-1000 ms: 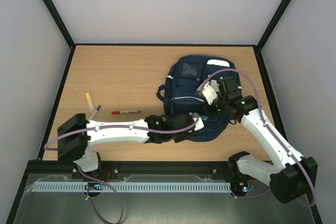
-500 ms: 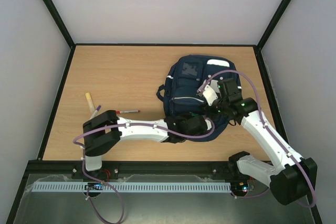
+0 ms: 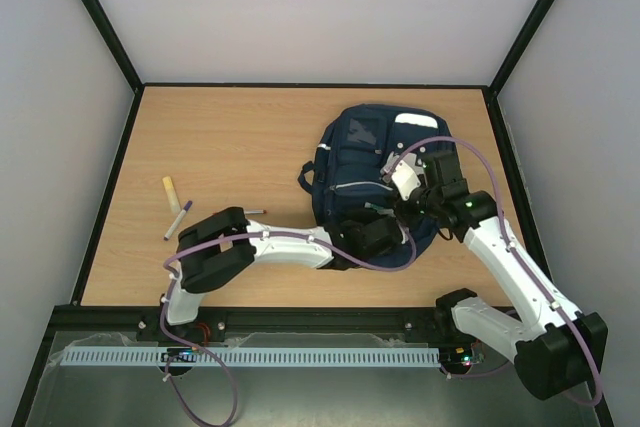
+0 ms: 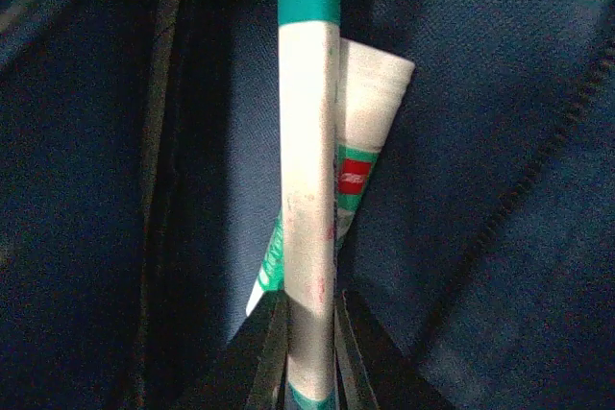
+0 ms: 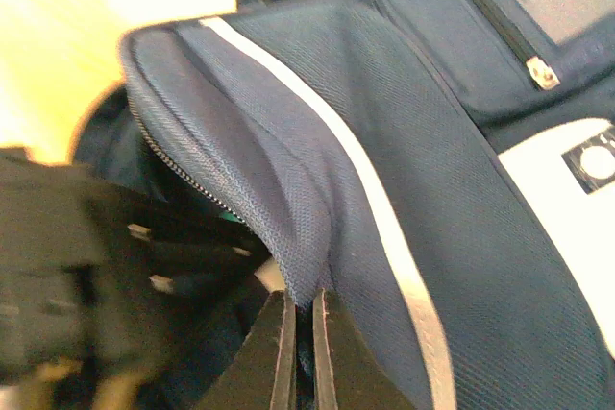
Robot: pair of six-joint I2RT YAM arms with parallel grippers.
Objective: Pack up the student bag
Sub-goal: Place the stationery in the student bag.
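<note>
The student bag (image 3: 372, 152), a navy backpack with white stripes, lies at the right of the table with its near end unzipped. My right gripper (image 5: 300, 312) is shut on the edge of the bag's flap (image 5: 288, 189) and holds it up. My left gripper (image 4: 309, 312) is shut on a white marker with a green cap (image 4: 309, 170) and is inside the opening, with dark blue lining all round. Behind the marker, a white tube with a green and red label (image 4: 363, 132) rests in the bag. From above, the left wrist (image 3: 372, 237) sits at the bag's mouth.
Left of the bag, a pale yellow stick (image 3: 171, 193) and a purple pen (image 3: 178, 219) lie on the wooden table (image 3: 230, 137). A red marker (image 3: 255, 211) shows partly behind the left arm. Black rails border the table.
My left arm has swung right and stretched forward, carrying the marker into the bag's opening. The right gripper has kept its hold on the flap, nearly still.
</note>
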